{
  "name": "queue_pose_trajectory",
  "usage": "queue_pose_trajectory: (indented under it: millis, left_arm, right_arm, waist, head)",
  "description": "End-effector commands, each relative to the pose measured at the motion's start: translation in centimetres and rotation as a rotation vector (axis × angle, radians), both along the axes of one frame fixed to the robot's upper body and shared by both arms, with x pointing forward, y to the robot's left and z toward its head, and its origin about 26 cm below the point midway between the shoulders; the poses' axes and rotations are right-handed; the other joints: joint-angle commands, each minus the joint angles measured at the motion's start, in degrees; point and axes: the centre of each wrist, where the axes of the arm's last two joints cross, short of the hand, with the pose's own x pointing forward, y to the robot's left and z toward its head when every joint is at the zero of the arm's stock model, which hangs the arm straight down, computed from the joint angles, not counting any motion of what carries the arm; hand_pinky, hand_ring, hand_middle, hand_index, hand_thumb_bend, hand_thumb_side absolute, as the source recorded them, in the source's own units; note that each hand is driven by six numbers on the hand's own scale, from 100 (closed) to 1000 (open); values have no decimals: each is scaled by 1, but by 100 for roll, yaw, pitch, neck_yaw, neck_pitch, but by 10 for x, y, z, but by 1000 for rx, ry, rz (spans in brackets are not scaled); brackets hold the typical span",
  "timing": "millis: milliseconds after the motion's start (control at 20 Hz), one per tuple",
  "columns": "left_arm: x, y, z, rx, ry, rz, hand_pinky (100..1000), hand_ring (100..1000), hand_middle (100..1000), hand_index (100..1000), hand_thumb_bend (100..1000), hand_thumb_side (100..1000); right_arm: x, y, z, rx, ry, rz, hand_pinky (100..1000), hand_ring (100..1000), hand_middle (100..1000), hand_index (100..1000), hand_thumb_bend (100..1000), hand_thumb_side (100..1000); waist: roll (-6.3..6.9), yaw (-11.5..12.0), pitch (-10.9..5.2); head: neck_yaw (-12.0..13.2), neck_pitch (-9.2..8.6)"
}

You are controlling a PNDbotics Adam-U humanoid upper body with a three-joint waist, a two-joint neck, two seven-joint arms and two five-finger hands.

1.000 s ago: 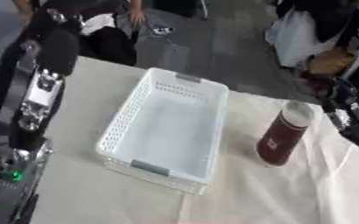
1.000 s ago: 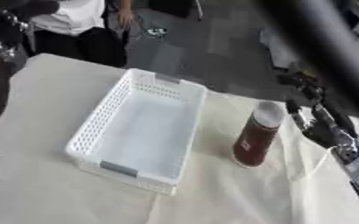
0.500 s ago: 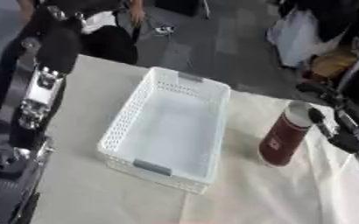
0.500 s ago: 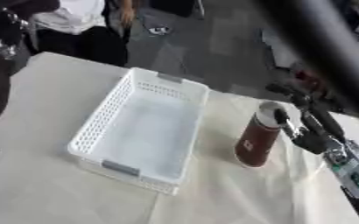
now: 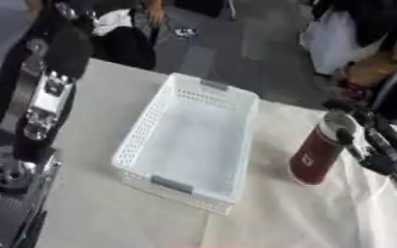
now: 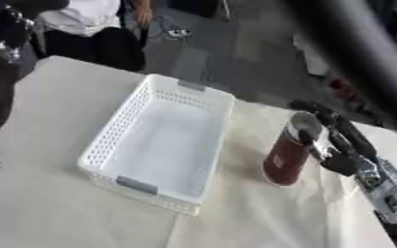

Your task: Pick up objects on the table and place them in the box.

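Observation:
A dark red bottle (image 5: 316, 152) with a pale cap stands upright on the cream tablecloth, just right of the white perforated basket (image 5: 151, 128). My right hand (image 6: 342, 145) comes in from the right at the bottle's top. Its fingers lie fairly straight behind and beside the cap, and the thumb reaches across the bottle's upper front. The fingers do not look curled round the bottle. The basket holds nothing. My left arm (image 5: 37, 104) rises along the left edge, away from both things. Its hand blurs into the dark background at the top.
The table's far edge runs just behind the basket, with grey floor beyond it. People and bags sit at that far side. Bare cloth lies in front of the basket and the bottle.
My right hand has moved left from beside the bottle until it reaches the bottle's top. The bottle and basket keep their places. The camera has turned a little.

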Motion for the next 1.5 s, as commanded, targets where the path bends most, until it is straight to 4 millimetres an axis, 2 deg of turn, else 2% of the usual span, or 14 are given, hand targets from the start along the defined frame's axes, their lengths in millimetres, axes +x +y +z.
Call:
queue_pose_trajectory:
  millis: [50, 600, 1000, 1500]
  left_arm:
    - [-4, -3, 8, -8, -30, -14, 999, 842, 890, 913, 553, 1000]
    - [-4, -3, 9, -8, -32, -15, 999, 842, 890, 913, 553, 1000]
    - [-4, -3, 9, -5, -33, -13, 999, 842, 890, 914, 551, 1000]
    - [-4, -3, 9, -2, -33, -15, 999, 841, 890, 914, 551, 1000]
  right_arm:
    - [1, -6, 10, -1, -16, -7, 937, 869, 859, 1000, 161, 1000]
    - [1, -5, 10, -29, -3, 17, 931, 883, 876, 1000, 109, 1000]
    - [3, -15, 15, -35, -35, -28, 945, 891, 879, 1000, 100, 1000]
    - [8, -19, 28, -185, -16, -18, 956, 945, 931, 1000, 100, 1000]
  waist:
    - [22, 5, -56]
    - [23, 0, -47]
    - [26, -15, -28]
    - [17, -9, -31]
  head:
    - [53, -97]
    - [60, -102]
    - [75, -77]
    - [82, -35]
